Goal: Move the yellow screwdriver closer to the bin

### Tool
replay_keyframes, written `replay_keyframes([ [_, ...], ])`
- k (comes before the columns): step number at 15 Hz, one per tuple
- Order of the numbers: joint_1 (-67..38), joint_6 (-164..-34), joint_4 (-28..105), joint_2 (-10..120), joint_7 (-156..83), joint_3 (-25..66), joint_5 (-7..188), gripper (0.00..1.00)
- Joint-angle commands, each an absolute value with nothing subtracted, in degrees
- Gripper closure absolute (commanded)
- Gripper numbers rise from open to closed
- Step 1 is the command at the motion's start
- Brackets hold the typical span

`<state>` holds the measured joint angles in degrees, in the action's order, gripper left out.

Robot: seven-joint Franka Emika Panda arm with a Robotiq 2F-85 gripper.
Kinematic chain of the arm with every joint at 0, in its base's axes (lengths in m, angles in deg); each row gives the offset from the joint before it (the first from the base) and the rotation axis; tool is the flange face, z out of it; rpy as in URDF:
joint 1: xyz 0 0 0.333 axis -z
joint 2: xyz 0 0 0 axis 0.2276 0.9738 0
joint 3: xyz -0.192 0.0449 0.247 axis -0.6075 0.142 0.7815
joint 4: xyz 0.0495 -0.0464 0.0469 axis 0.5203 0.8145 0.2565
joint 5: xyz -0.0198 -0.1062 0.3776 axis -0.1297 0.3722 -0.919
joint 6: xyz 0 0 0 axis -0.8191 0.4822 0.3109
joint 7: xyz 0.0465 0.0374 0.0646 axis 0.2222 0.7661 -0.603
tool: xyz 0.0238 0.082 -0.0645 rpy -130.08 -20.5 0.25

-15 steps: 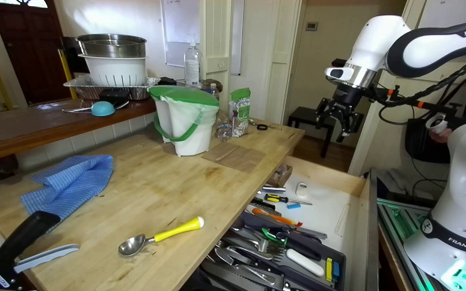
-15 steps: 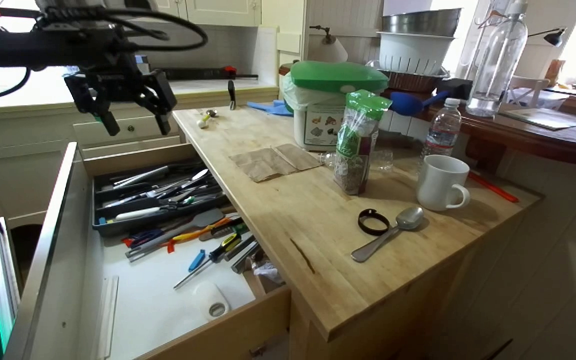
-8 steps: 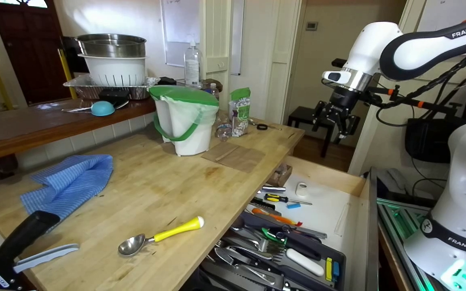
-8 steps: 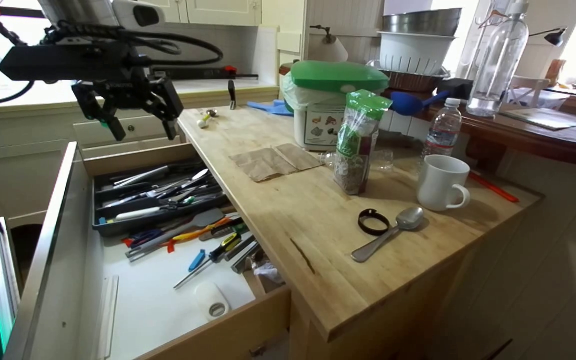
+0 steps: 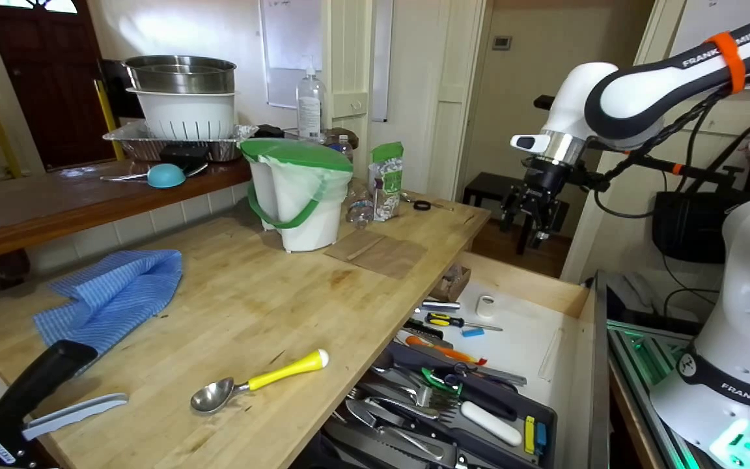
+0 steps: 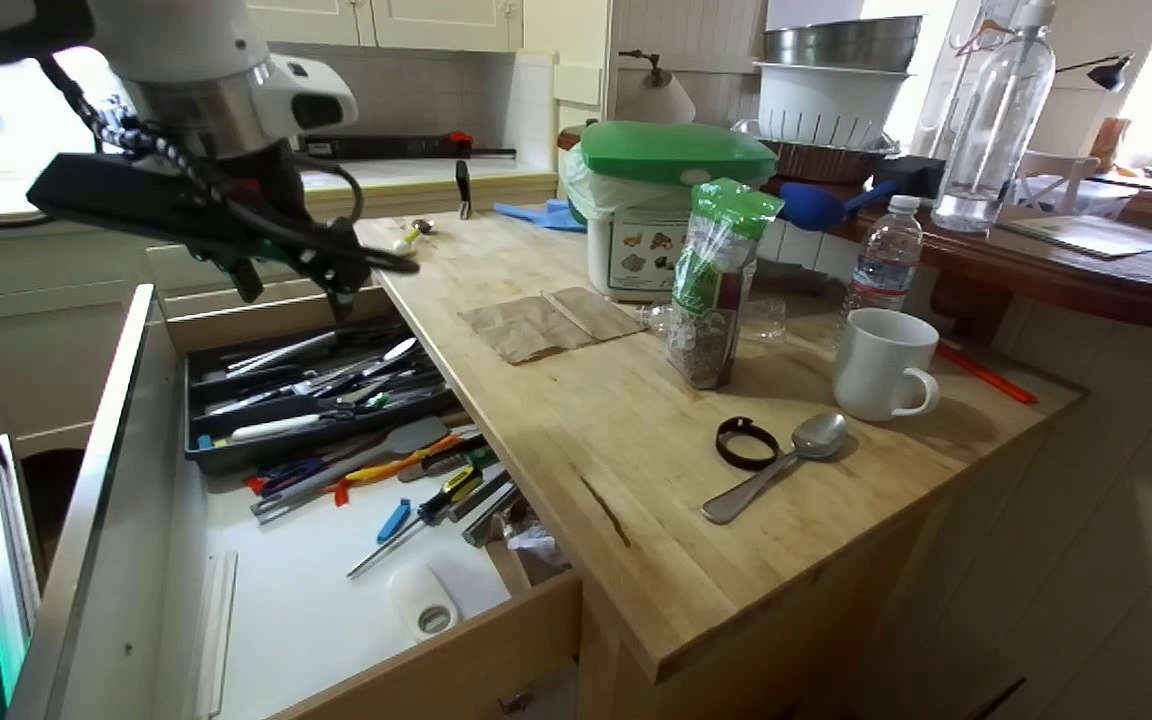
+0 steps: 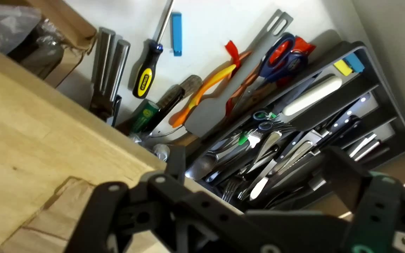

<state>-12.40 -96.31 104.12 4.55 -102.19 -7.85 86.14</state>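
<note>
The yellow screwdriver [image 5: 445, 319] has a yellow-and-black handle and a thin metal shaft. It lies in the open drawer and shows in an exterior view [image 6: 458, 484] and at the upper left of the wrist view [image 7: 145, 80]. The bin [image 5: 313, 212], white with a green lid and handle, stands upright on the counter; it also shows in an exterior view [image 6: 604, 255] but not in the wrist view. My gripper [image 7: 258, 158] is open and empty, its fingers wide apart. In the exterior views it [image 5: 523, 233] hangs above the drawer [image 6: 296, 298], apart from the screwdriver.
The drawer [image 6: 126, 480] holds a dark cutlery tray [image 7: 385, 80], scissors [image 7: 276, 58], a blue clip [image 7: 177, 33] and a white roll [image 6: 426, 608]. On the counter [image 5: 264, 293] lie a yellow-handled scoop [image 5: 284, 371] and brown paper [image 5: 381, 254]. A green-topped bag [image 6: 721, 290] stands near the bin.
My gripper has moved lower, toward the drawer and slightly toward the counter, and the wrist has turned. The screwdriver and bin have not moved.
</note>
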Motion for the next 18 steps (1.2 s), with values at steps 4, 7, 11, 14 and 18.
replay_keyframes([
  [4,-11.43,-100.33,103.50,23.30,-103.05,-11.88,71.57,0.00],
  [7,-11.73,-106.73,102.06,30.22,-106.88,-11.65,64.58,0.00],
  [11,-11.79,-120.43,101.18,38.42,-99.05,-7.57,68.09,0.00],
  [14,-11.33,-119.30,102.24,36.29,-100.74,-7.45,66.91,0.00],
  [18,-12.50,-122.15,100.72,39.65,-102.02,-6.30,64.30,0.00],
])
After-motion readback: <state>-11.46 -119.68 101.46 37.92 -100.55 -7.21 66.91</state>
